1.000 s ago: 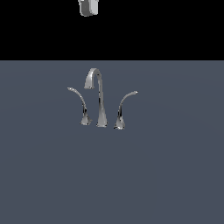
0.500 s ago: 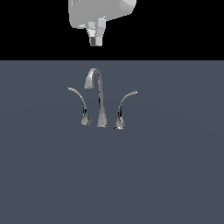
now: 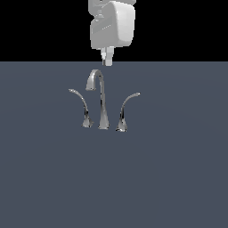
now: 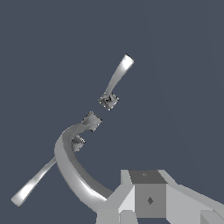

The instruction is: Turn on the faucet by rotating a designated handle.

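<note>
Faucet (image 3: 103,104) — small chrome three-piece set standing on a flat slate-grey surface (image 3: 178,178). Components: one tall gooseneck spout (image 3: 101,98) with hooked tip, flanked by two slim curved levers.

Designated handle (image 3: 124,113) — lever on the exterior view's right of the spout, broader bright flared base, thin tip curving up and away from the spout. It lies below the jaws and off to the exterior view's right of them, apart from them, untouched. In the wrist view it shows as a tapering strip (image 4: 116,83) beyond the spout's base.

Second lever (image 3: 82,109) — on the exterior view's left of the spout, darker and smaller base, tip arcing leftward; below the jaws and to that side. In the wrist view it runs out the other way (image 4: 37,183).

Gripper (image 3: 107,59) — white, hanging on the arm's bulky white housing (image 3: 112,24), fingers pointing down. The jaws sit just above the crown of the spout, not touching it; the spout's arch passes directly beneath them in the wrist view (image 4: 72,173). Jaw state — they look pressed close together in the exterior view, but whether fully closed cannot be told. Nothing is held between them.
</note>
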You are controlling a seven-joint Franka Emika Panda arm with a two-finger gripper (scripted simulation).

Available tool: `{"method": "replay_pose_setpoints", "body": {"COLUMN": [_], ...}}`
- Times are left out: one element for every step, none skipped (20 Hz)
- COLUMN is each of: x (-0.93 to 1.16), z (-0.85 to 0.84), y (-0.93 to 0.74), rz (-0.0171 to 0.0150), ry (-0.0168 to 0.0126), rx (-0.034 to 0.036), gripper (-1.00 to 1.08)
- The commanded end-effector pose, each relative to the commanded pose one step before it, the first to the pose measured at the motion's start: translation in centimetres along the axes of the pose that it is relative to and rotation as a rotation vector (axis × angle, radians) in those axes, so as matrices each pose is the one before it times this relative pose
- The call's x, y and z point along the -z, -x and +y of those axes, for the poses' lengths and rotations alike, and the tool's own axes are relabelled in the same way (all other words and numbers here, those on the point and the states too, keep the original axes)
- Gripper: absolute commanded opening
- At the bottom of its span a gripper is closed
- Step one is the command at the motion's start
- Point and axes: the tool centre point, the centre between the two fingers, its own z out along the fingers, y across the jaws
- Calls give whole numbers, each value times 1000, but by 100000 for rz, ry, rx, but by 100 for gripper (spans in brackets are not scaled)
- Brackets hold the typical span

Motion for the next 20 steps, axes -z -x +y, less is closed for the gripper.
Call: {"method": "replay_pose_setpoints", "body": {"x": [-1184,-473,-478,-483,-490,-496,-503,-511,-519,-527,-523,-507,-487,-467,-444,-421,-397,-371,-345,-317], "z": [-845,-342,-345,-349,-354,-359,-365,-371,-377,-384,-383,-372,-360,-346,-331,-316,-299,-281,-263,-243], "y": [-1209,-486,-493,-501,-509,-518,-528,-539,-551,-562,-562,-547,-529,-510,-489,-466,-443,-416,-390,-362], "rz": [199,75,78,82,85,89,92,95,98,100,100,96,91,85,79,72,65,57,48,40], "ry": [-10,20,22,24,25,26,28,29,29,30,29,27,25,23,21,19,17,15,14,12], "rx": [-6700,-2675,-2708,-2744,-2782,-2826,-2874,-2926,-2983,-3035,-3026,-2943,-2840,-2732,-2615,-2491,-2360,-2220,-2074,-1922], "gripper": [-100,-100,-100,-100,-100,-100,-100,-100,-100,-100,-100,-100,-100,-100,-100,-100,-100,-100,-100,-100]}}
